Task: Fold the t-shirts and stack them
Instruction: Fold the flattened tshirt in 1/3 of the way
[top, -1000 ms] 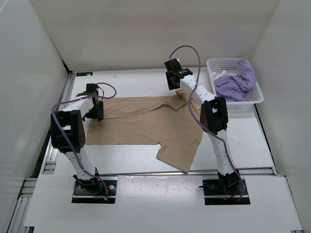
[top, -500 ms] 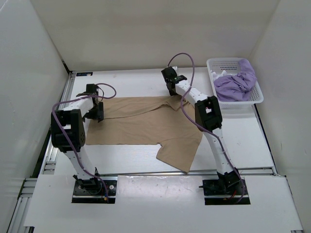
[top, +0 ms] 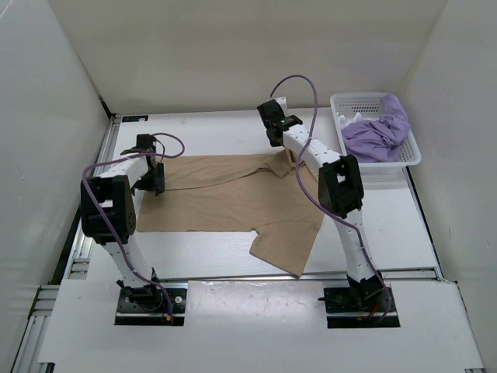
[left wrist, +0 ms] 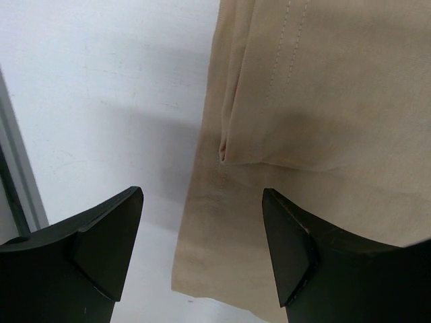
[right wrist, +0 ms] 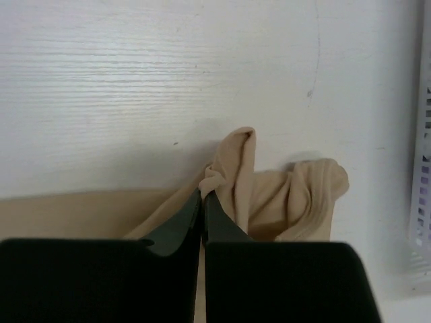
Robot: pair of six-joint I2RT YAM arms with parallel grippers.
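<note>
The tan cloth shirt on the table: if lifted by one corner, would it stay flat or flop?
Most likely flop. The tan cloth shirt bunches into soft wrinkles where the right arm's fingers pinch it, so it seems limp. It lies thin and flat on the white table, so it is probably light and would drape rather than hold shape.

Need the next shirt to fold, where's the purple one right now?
The purple shirt lies bunched in the white basket, far right in the top view.
</note>
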